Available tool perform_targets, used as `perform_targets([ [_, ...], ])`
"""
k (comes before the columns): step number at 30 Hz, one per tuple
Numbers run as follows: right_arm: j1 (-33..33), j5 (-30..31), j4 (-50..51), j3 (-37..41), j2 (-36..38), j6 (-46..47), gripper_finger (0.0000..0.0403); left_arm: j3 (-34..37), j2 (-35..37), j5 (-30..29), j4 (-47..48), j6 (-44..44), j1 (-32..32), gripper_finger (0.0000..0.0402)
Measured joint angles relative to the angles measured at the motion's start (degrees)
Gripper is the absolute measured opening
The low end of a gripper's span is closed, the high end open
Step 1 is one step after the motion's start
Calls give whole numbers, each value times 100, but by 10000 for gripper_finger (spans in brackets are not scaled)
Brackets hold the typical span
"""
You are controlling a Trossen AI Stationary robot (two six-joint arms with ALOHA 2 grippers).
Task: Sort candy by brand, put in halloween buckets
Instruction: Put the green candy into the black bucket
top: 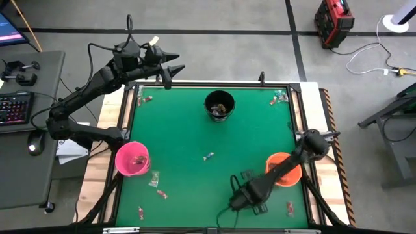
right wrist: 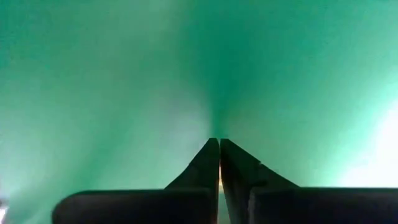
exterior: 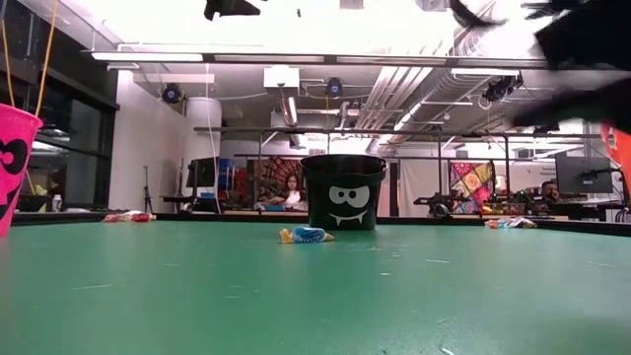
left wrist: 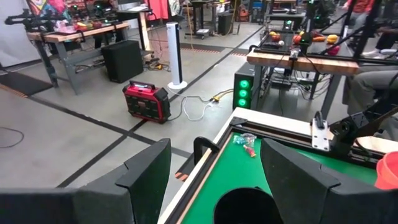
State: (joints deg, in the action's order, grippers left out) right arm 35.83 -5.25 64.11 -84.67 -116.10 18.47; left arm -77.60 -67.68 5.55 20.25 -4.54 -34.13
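Right end effector [right wrist: 219,144], tapered dark fingers pinched together on a wrapped candy, over smooth green table [right wrist: 124,74].

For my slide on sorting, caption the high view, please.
Black bucket, pink bucket and orange bucket ring the green table; right gripper shut low.

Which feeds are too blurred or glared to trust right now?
Right wrist view: the green table is a soft, unfocused wash with bright glare at one edge; only the shut right pincer reads sharply. Low view: ceiling lights blow out the top, and the arm at upper right is blurred; the black bucket is clear. High view: evenly lit and usable.
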Motion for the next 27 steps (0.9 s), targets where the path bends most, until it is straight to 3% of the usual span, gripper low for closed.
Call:
perform_targets([
  [13,-817,1630,970,-226,1274,-1212,0,0,13,-24,0,47,0,236],
  [19,-1624,2565,1260,-132,1615,-2300,0,0,29,566,26,413,7,236],
  [23,-2540,2782,721,49,1760,-2691,0,0,56,1223,252,635,7,236],
  [27,-3558,2520,-913,257,1797,-3193,0,0,57,1590,636,979,30,236],
])
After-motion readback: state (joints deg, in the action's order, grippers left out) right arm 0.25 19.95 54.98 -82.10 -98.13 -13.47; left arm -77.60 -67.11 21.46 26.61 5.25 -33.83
